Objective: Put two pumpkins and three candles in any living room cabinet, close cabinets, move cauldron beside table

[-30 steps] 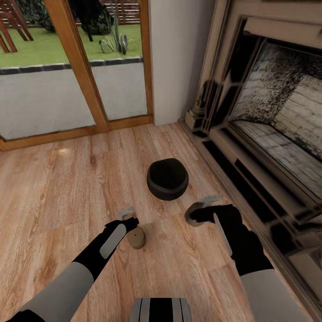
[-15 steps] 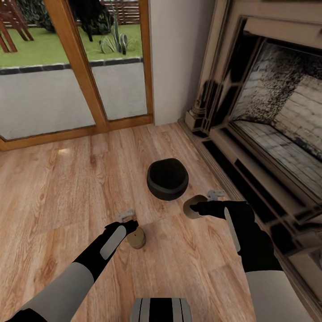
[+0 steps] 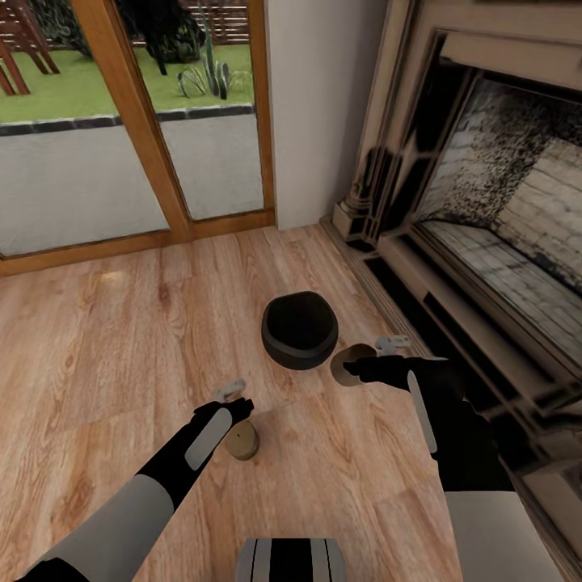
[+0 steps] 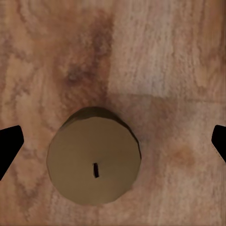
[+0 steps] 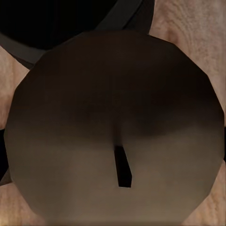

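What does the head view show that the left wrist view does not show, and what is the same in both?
The head view shows the black cauldron on the wooden floor, the fireplace to the right, the glass door to the garden, and the right gripper carrying a second candle beside the cauldron. The left wrist view shows the top of the candle from close above, with its dark wick, and the open jaws far apart on each side of it. Both views share this candle standing upright on the floor under the left gripper.
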